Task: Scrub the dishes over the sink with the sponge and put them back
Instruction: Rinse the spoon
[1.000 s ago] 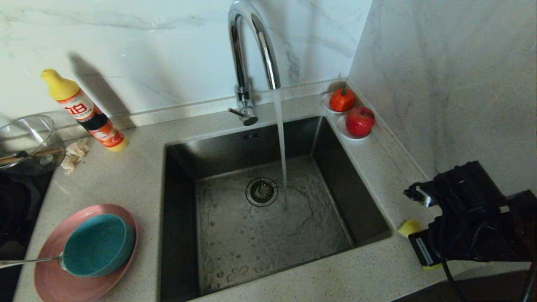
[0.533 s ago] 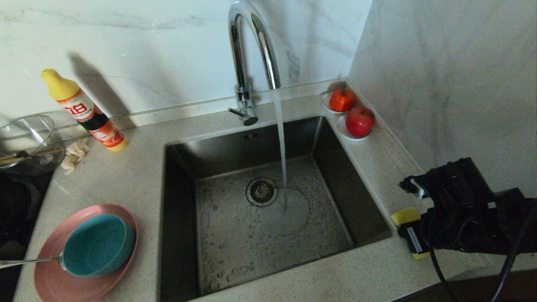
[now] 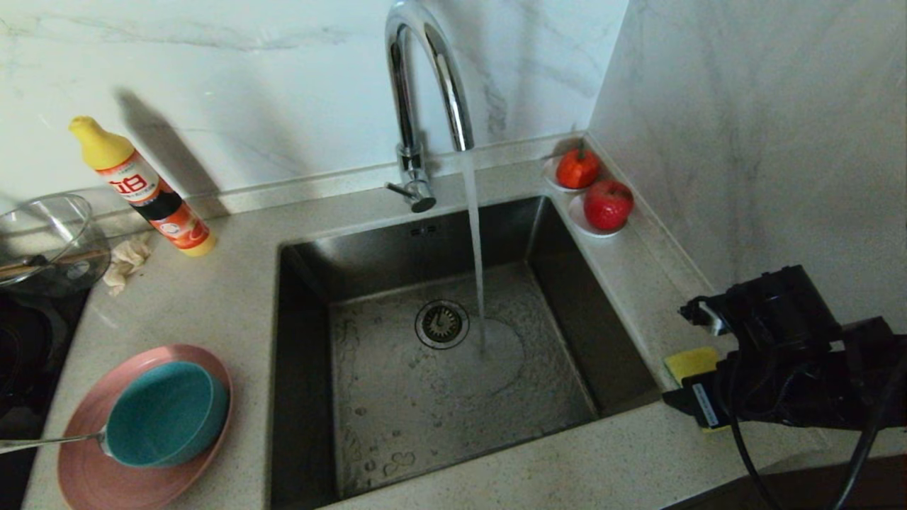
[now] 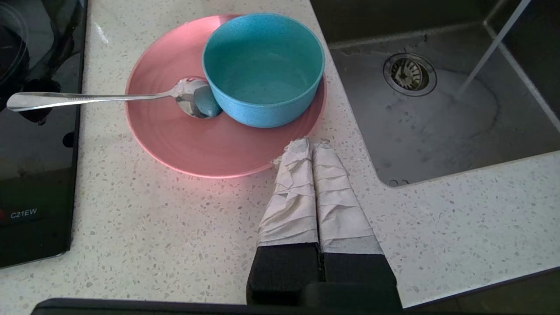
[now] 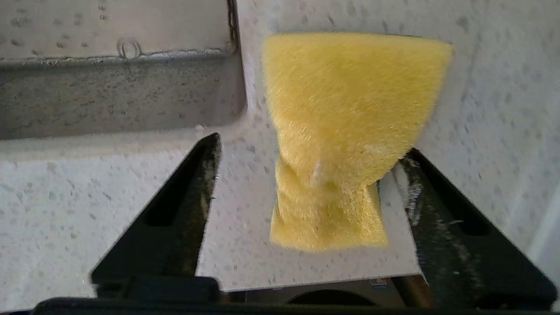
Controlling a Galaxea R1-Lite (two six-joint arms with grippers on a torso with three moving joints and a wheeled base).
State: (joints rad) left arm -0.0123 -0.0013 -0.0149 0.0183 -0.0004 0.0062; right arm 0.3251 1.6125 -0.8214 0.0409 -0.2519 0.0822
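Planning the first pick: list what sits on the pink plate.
On the pink plate stand a teal bowl, empty inside, and a metal spoon, its tip against the bowl. The plate beneath the bowl is only partly hidden.

The right hand reaches in low from the right edge of the head view, its black wrist and cables trailing off toward that side. Its two dark fingers stand spread wide apart, pointing forward and down, with one finger touching what lies between them and the other clear of it. The left hand hangs above the counter, pointing forward and down, its two wrapped white fingers pressed flat together and holding nothing.
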